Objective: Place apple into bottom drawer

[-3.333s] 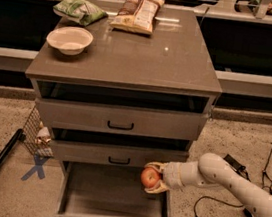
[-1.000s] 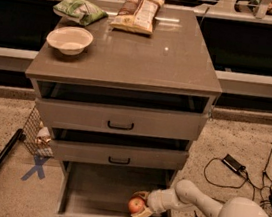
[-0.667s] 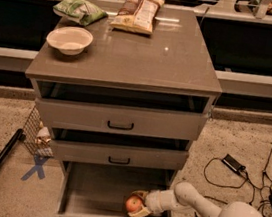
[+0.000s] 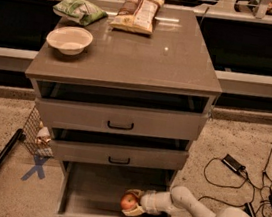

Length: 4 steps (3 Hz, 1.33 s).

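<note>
1. apple (image 4: 127,201) – red-orange, inside the pulled-out bottom drawer (image 4: 93,191), front right part, low at the grey floor (resting or just above, cannot tell).
2. claw (image 4: 132,203) – clenched on the apple, one finger over it and one under; it sits inside the drawer just behind the front panel.
3. arm (image 4: 188,204) – white, enters from the right over the drawer's side wall.
4. two upper drawers (image 4: 119,119) – black handles, both slightly ajar.
5. desk (image 4: 147,61) – top carries a white bowl (image 4: 69,39) front left, a green bag (image 4: 79,10) behind it and a snack bag (image 4: 137,14) back centre.
6. floor – blue X (image 4: 36,166) left, cables (image 4: 233,167) right.
</note>
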Tool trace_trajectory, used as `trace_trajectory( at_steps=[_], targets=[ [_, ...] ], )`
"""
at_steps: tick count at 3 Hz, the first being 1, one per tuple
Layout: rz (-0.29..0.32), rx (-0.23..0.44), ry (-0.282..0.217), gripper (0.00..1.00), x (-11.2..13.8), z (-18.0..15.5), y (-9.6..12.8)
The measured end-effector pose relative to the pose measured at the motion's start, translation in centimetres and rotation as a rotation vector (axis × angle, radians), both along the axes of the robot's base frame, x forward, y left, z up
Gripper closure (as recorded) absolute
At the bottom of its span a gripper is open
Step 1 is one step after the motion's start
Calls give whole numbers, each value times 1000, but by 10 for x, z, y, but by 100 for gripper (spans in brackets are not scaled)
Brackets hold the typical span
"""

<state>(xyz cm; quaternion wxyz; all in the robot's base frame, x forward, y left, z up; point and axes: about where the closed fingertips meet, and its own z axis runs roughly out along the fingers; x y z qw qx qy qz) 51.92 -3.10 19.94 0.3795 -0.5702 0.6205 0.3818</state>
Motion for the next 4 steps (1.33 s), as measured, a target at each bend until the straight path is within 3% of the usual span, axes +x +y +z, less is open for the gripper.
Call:
trace_trajectory(
  at_steps=[1,3,4],
  targets=[
    [-3,18,-12,100,6,-4,10],
    [-13,-46,-31,59,11,-4,18],
    [-38,-24,2,35,8,-10,25]
  ],
)
